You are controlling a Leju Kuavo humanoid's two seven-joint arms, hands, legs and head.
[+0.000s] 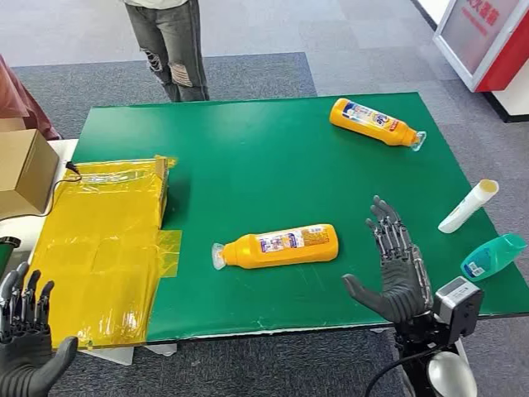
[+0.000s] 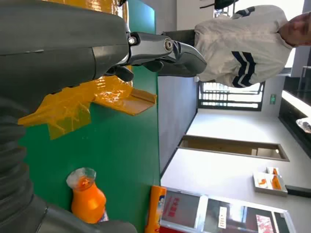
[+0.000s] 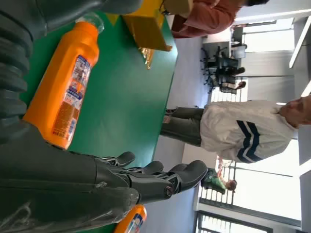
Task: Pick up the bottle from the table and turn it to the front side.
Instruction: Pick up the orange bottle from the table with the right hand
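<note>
An orange bottle (image 1: 281, 246) (image 3: 60, 87) lies on its side near the front of the green table (image 1: 262, 157), its clear cap pointing left and a label facing up. My right hand (image 1: 393, 265) (image 3: 110, 179) is just right of the bottle's base, empty, fingers spread and palm turned toward it, not touching. My left hand (image 1: 25, 339) (image 2: 110, 48) hovers off the table's front left corner, empty with fingers apart. The bottle's capped end (image 2: 86, 196) also appears in the left wrist view. A second orange bottle (image 1: 374, 122) lies at the far right of the table.
Crumpled yellow plastic sheeting (image 1: 102, 240) covers the table's left end. A cardboard box (image 1: 25, 169) sits beyond it. A white tube (image 1: 468, 207) and a teal bottle (image 1: 493, 256) lie at the right edge. A person in grey jeans (image 1: 171, 50) stands behind the table.
</note>
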